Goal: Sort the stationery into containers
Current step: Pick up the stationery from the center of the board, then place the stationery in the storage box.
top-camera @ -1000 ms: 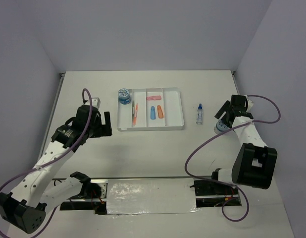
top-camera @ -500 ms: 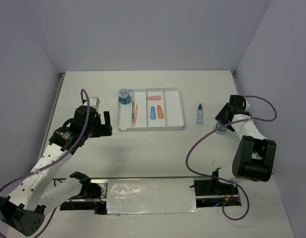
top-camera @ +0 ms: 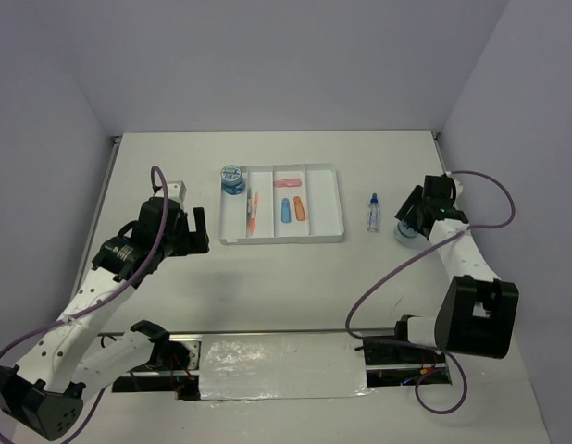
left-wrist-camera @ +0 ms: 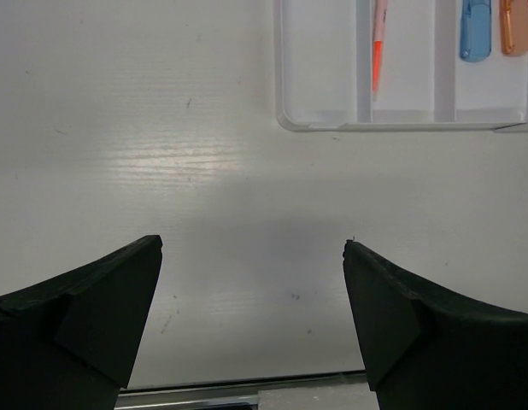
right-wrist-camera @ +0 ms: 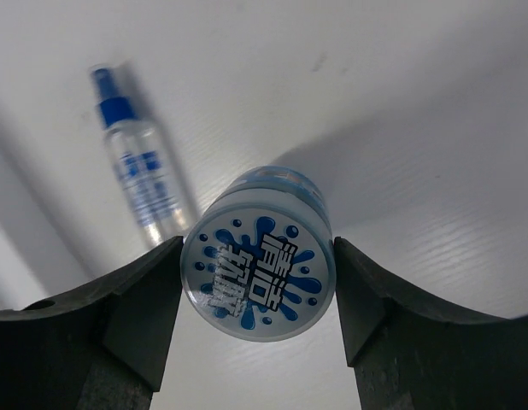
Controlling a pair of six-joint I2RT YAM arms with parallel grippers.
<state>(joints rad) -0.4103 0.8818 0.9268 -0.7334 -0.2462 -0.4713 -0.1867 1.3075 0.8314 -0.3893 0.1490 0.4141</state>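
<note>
My right gripper [top-camera: 408, 226] [right-wrist-camera: 258, 248] is shut on a round blue-white jar [top-camera: 404, 234] [right-wrist-camera: 258, 278], one finger on each side, its printed face towards the wrist camera. The small clear blue-capped bottle [top-camera: 372, 213] [right-wrist-camera: 140, 175] lies just left of it on the table. The white tray [top-camera: 340, 208] [left-wrist-camera: 332, 124] holds an orange pen [top-camera: 254, 205] [left-wrist-camera: 379, 43], a thin green pen [top-camera: 248, 215], and pink [top-camera: 286, 183], blue [top-camera: 285, 211] [left-wrist-camera: 475, 30] and orange [top-camera: 299, 209] pieces. A second jar [top-camera: 232, 178] stands against the tray's far left corner. My left gripper [top-camera: 199, 231] [left-wrist-camera: 253, 243] hangs open left of the tray, holding nothing.
Purple cables loop from both arms over the table. A metal rail [top-camera: 277, 356] runs along the near edge between the arm bases. The tray's rightmost compartment [top-camera: 325, 199] holds nothing. Walls close in the table at the back and on both sides.
My right gripper has closed on the jar at the right and shifted slightly left and away with it. The left arm has barely moved, its jaws still wide.
</note>
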